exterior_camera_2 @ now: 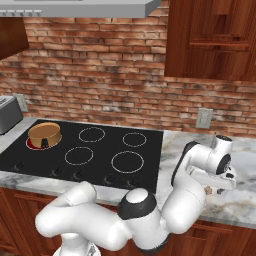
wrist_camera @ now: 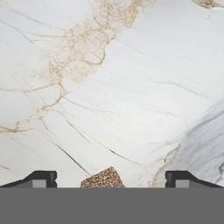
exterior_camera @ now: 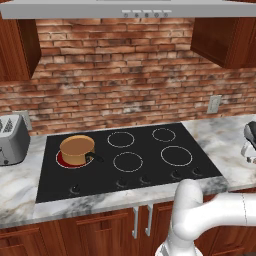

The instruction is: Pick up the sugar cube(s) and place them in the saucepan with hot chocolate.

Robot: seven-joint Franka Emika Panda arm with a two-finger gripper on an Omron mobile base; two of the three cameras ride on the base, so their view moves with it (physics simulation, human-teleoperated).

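Note:
The saucepan with hot chocolate is a small copper-orange pot with a light brown top, standing on the back left burner, which glows red. A brown speckled sugar cube lies on the marble counter right of the stove; in the right base view it is a small brown speck under the hand. My gripper hangs low over that counter and is open. Its two fingertips stand wide on either side of the cube and do not touch it. The hand also shows at the right edge of the left base view.
The black cooktop has several unlit burner rings between the cube and the saucepan. A grey toaster stands on the counter at far left. A brick wall with an outlet is behind, with wooden cabinets overhead.

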